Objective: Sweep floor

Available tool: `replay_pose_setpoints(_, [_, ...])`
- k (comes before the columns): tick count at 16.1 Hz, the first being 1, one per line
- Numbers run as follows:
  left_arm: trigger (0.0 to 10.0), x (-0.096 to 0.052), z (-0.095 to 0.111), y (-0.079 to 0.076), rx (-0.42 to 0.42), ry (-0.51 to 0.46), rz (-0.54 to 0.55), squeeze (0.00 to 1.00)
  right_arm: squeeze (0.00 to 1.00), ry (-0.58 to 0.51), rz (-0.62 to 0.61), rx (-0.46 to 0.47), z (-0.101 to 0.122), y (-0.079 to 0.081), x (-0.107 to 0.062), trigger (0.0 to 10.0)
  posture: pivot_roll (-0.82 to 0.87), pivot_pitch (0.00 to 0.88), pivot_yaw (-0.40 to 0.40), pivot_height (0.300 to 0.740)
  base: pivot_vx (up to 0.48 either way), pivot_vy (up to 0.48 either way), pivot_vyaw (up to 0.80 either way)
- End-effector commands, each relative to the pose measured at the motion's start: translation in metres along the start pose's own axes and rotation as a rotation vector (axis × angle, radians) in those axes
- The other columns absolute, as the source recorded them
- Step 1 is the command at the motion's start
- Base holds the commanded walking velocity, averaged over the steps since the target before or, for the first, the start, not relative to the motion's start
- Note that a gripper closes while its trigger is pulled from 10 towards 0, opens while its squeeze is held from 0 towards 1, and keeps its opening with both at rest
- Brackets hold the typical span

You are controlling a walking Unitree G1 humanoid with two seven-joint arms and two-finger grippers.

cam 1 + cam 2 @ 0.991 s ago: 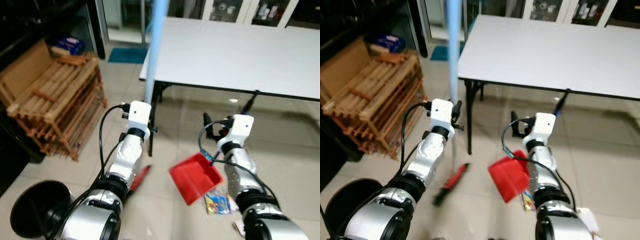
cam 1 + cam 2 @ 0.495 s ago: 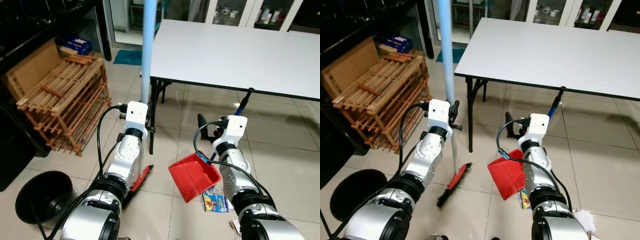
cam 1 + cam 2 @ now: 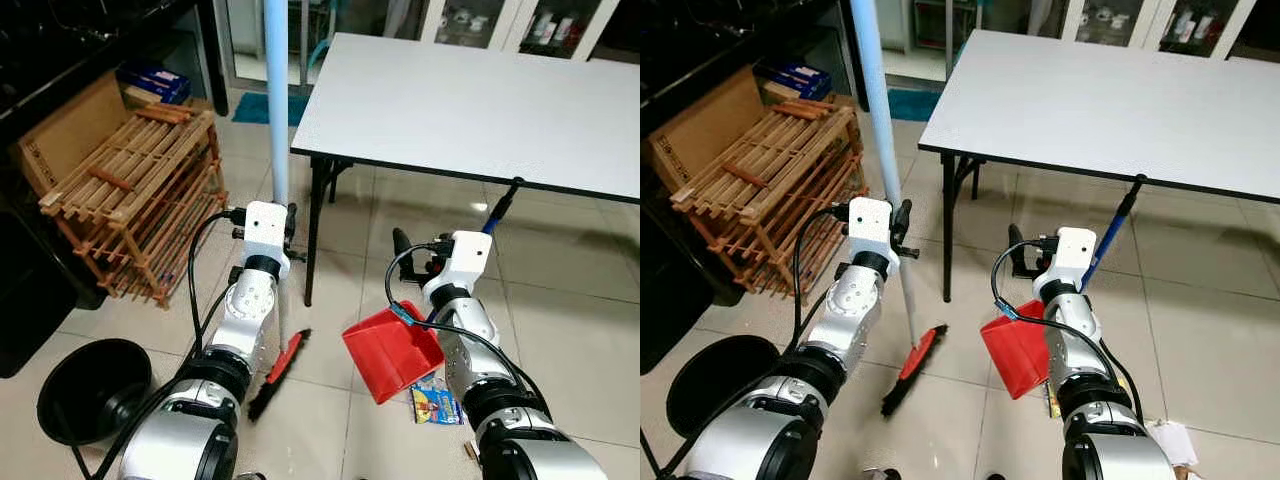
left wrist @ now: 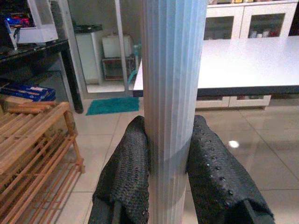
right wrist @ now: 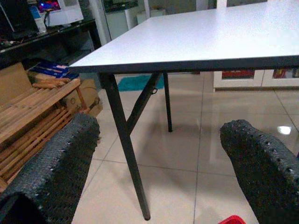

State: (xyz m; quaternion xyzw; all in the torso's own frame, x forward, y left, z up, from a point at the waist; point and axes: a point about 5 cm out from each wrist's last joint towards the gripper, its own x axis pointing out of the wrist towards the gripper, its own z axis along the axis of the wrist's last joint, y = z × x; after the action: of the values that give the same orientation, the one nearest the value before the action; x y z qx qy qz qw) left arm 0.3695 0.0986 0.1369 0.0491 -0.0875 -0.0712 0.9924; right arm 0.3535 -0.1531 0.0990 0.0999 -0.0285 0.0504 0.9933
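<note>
Broom point(image 3: 908, 330) standing nearly upright on the tiled floor point(image 3: 580, 330), red-and-black brush head point(image 3: 280, 362) resting on the tiles just in front of the left arm, pale blue ribbed handle point(image 4: 172, 93) rising past the top of the head views. Left gripper point(image 4: 170, 158) clamped on that handle, both black textured fingers point(image 4: 128, 172) pressed flat against its sides. Red dustpan point(image 3: 392, 350) tilted beside the right forearm, between the two arms, a blue-and-black handle point(image 3: 1110, 232) slanting up behind the right wrist toward the table edge; exact grip on the dustpan impossible to make out. Right gripper point(image 5: 163, 163) spread wide in the wrist view, fingers point(image 5: 56, 158) well apart with open floor and a table leg point(image 5: 126, 144) between them. Colourful wrapper point(image 3: 436, 402) lying on the tiles just beside the dustpan's lower edge. White table point(image 3: 480, 100) ahead on black legs. Wooden slatted rack point(image 3: 130, 200) off to the left, cardboard box point(image 3: 55, 150) behind it. Black round bin point(image 3: 90, 390) on the floor near the left shoulder.
</note>
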Motion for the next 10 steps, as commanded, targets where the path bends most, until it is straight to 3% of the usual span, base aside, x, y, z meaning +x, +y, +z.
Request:
replay_pose_setpoints(1, [10.0,0.0036,0.0101,-0.0017,-0.002,-0.047,-0.005,0.0,0.0,0.015,-0.012,0.0,0.0006,-0.0024,0.0012,10.0,0.05,0.149,-0.03,0.74,0.0,0.0,0.0])
replay_pose_setpoints(3, [10.0,0.0035,0.0097,-0.0019,0.0,-0.044,-0.008,0.0,0.0,0.013,0.0,0.011,-0.0014,-0.001,-0.0005,10.0,0.05,0.156,-0.029,0.74,0.0,0.0,-0.73])
replay_pose_setpoints(10, [10.0,0.0042,0.0101,-0.0011,0.003,-0.043,-0.007,0.0,0.0,0.008,0.016,0.007,-0.0003,0.0013,0.0002,10.0,0.05,0.157,-0.028,0.74,0.0,0.0,0.0])
